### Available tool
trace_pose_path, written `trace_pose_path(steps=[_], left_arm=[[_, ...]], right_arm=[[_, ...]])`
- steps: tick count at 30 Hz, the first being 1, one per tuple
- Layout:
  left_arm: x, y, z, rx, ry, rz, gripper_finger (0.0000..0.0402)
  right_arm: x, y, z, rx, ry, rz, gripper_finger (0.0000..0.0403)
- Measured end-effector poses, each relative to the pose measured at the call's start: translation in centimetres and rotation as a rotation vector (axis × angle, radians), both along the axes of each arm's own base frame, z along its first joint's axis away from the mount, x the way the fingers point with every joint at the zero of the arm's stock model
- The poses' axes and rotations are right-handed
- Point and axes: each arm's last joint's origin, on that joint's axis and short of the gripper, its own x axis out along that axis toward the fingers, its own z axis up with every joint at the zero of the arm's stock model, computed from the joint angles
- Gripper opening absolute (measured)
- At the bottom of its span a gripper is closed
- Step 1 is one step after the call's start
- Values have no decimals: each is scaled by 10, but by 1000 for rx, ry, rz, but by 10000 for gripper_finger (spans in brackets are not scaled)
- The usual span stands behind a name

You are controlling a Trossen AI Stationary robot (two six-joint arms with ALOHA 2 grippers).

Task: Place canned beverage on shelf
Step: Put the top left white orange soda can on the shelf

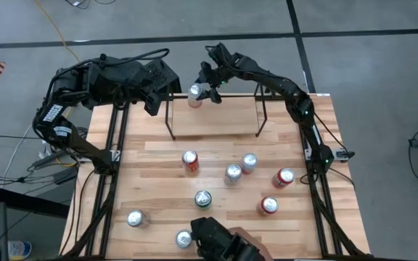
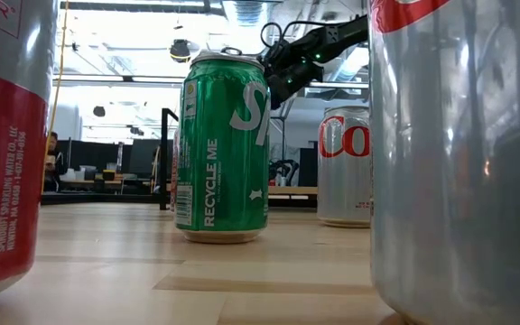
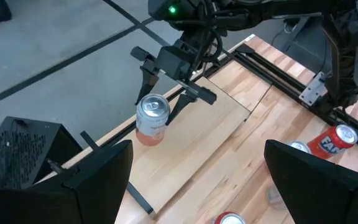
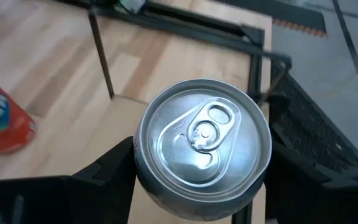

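One can (image 1: 194,92) sits upright in our right gripper (image 1: 203,90), fingers clamped on its sides, directly over the shelf's (image 1: 216,119) left end; our left gripper (image 1: 151,105) waits open beside it.

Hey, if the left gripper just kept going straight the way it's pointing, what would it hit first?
Probably the shelf, near the can held by the right gripper. The left gripper is open and points at that end, though depth is uncertain.
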Motion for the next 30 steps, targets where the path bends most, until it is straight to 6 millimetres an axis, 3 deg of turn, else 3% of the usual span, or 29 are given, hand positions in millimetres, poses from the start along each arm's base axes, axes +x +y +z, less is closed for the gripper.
trace_pose_path(steps=[5,17,22,30], left_arm=[[0,0,0,-18,-16,15,348],[0,1,0,-4,-18,46,348],[-1,1,1,7,-17,62,348],[-1,2,1,16,-15,76,348]], right_arm=[[10,-2,-14,-19,6,-10,278],[10,-2,-7,-41,-22,-16,278],[-5,-11,6,-34,-49,-24,278],[-36,-42,-1,0,-3,-58,278]])
